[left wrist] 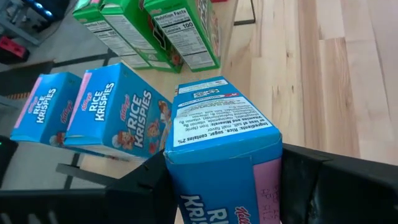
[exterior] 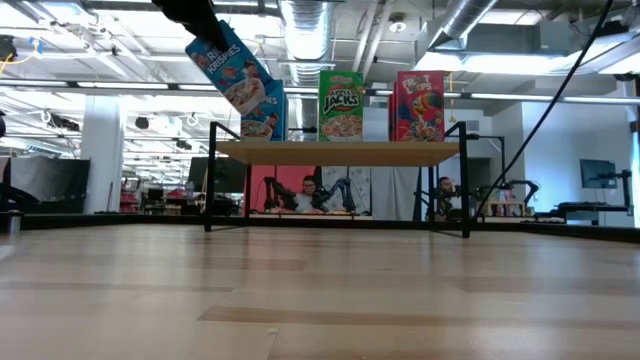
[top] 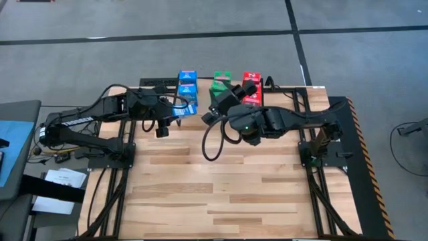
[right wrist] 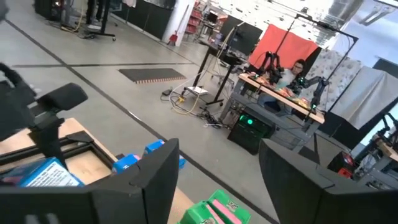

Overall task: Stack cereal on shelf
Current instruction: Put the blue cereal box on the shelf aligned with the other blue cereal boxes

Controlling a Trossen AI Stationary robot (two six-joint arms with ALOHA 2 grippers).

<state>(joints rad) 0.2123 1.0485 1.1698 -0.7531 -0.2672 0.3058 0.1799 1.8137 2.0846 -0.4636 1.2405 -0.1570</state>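
The shelf spans the far edge of the table; only the low view shows its plank top on black legs, with blue, green Apple Jacks and red Froot Loops boxes upright on it. The high view alone shows both arms reaching toward that row. The left gripper is clamped on a blue Rice Krispies box, held tilted just above the shelf's left end, beside two more blue boxes. The right gripper hangs over the green boxes, fingers apart and holding nothing, a green box top just beneath it.
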